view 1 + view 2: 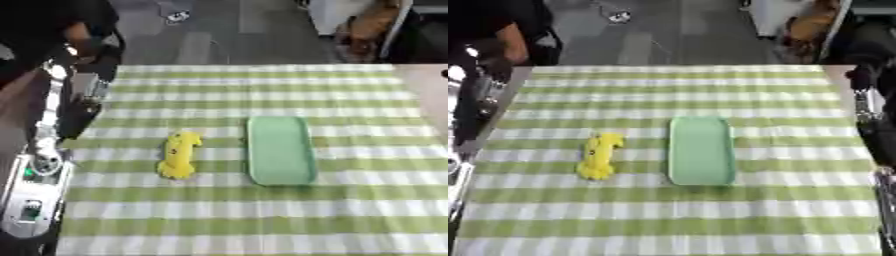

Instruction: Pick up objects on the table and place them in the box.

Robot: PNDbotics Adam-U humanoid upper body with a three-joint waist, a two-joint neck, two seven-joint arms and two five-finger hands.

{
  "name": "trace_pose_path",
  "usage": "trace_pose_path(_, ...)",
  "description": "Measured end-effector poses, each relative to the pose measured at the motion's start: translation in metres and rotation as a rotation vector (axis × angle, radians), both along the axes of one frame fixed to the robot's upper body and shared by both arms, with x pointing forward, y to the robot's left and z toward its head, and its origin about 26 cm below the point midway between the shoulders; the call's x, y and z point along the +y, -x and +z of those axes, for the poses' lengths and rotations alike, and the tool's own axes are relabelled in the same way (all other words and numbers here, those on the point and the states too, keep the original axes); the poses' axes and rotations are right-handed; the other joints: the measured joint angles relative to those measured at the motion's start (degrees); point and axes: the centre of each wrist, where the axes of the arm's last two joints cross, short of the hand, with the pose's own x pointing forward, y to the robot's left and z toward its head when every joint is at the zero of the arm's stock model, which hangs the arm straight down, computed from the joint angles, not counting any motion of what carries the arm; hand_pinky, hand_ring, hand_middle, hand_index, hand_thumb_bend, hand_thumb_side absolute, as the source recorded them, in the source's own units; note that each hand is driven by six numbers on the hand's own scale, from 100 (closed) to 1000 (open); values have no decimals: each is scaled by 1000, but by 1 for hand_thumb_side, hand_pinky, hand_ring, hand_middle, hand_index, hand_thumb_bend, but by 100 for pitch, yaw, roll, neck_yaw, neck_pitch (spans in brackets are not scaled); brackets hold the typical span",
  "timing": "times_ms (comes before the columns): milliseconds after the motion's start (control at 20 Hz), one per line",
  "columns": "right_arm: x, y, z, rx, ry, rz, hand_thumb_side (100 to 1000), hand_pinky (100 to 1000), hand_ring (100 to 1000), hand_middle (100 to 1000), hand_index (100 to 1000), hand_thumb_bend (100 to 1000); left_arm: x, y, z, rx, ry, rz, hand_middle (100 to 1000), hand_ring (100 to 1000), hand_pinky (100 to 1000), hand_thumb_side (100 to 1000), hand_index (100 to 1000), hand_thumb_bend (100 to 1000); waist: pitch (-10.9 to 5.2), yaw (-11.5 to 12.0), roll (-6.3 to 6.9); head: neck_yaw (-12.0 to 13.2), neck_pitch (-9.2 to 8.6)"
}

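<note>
A yellow soft toy [178, 155] lies on the green-and-white checked tablecloth, left of centre. Right beside it, a small gap away, sits a shallow light-green box [280, 150], long side running away from me, with nothing in it. My left hand [80, 115] is at the table's left edge, well left of the toy and touching nothing. My right hand [875, 130] is at the table's right edge, far from the box. Both hands are largely silver-white, with dark parts, and blurred.
The checked table [262, 215] stretches across the view, with bare cloth in front of and behind the toy and box. A person in black stands at the far left corner. A brown object and chair parts stand beyond the far right edge.
</note>
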Motion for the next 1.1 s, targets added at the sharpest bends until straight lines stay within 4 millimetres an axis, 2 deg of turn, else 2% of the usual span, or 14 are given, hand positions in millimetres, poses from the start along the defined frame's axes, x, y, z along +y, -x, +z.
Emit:
trace_pose_path(600, 1, -1, -4, 15, -2, 0, 816, 690, 764, 778, 866, 228, 0, 0, 0, 0, 3, -8, 784, 762, 699, 919, 837, 513, 1, 1, 0, 51, 183)
trace_pose_path(1100, 0, -2, -4, 18, -5, 2, 816, 689, 764, 778, 866, 225, 0, -1, -2, 6, 2, -8, 784, 763, 699, 920, 837, 512, 7, 2, 0, 97, 190)
